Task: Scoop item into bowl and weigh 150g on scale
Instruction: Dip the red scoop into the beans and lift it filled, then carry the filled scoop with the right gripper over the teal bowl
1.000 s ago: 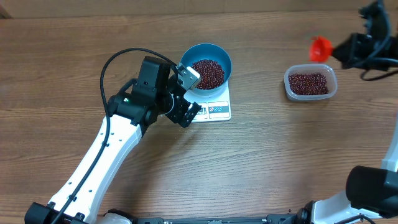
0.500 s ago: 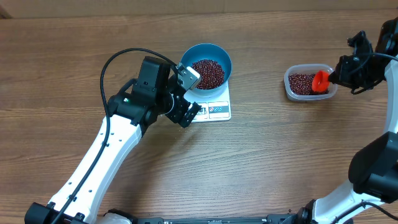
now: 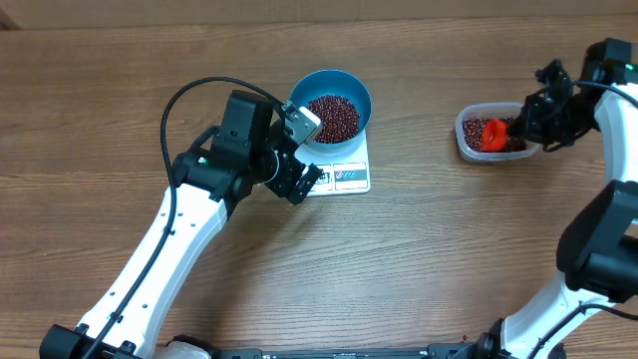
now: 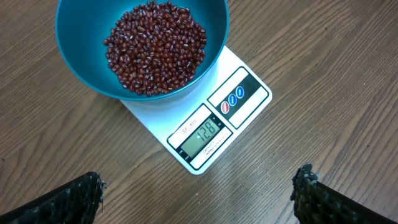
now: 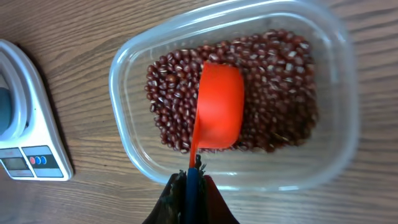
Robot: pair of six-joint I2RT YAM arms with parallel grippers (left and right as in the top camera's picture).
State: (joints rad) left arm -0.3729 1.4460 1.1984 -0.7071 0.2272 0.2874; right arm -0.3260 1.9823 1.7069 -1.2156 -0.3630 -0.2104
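Nearest, the left gripper point(image 3: 289, 172) hovers at seven o'clock of the scale point(image 4: 239, 96), fingers spread wide and touching nothing. On the scale sits the bowl point(image 4: 81, 68), with beans point(image 4: 155, 46) heaped inside and the display reading 128. Farther off, at three o'clock of the bowl, the right gripper point(image 5: 189, 180) pinches the handle of an orange scoop point(image 5: 217, 106), which is down among more beans in a clear tub point(image 5: 130, 143).

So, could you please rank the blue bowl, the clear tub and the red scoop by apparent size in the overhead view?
1. Blue bowl: largest.
2. Clear tub: nearly as wide, but narrower.
3. Red scoop: clearly smallest.
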